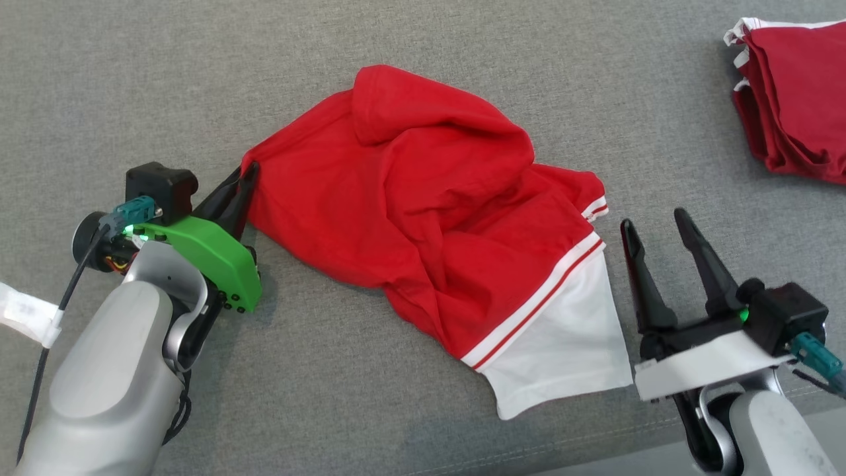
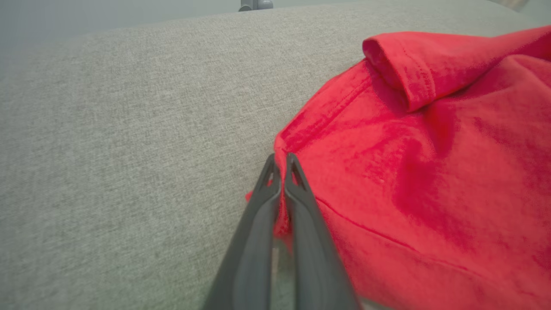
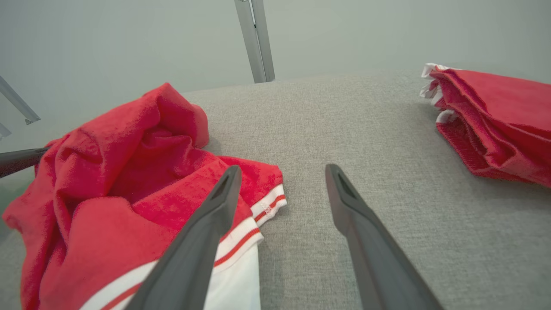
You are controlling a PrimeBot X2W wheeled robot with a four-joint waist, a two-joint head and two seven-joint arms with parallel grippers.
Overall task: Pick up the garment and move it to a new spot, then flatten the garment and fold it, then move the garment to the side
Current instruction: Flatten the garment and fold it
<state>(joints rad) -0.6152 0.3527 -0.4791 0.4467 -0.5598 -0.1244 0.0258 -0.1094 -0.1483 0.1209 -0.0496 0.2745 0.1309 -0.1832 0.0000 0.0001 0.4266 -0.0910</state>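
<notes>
Left end effector (image 1: 246,175) is clamped on the garment's (image 1: 410,218) left edge, probably to lift or drag it to a new spot. The garment lies crumpled mid-counter (image 1: 132,79). Right end effector (image 1: 657,225) is empty with fingers apart, just beside the white hem, likely set for a second grip. Folded red stack (image 1: 800,99) sits far right, well apart. Nothing blocks the way.

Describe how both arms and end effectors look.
Both forearms are pale grey. The left end effector has two long dark fingers, a green cover, a black camera box with teal plug, and a black cable tagged white. The right end effector is similar, but its cover is white.
</notes>
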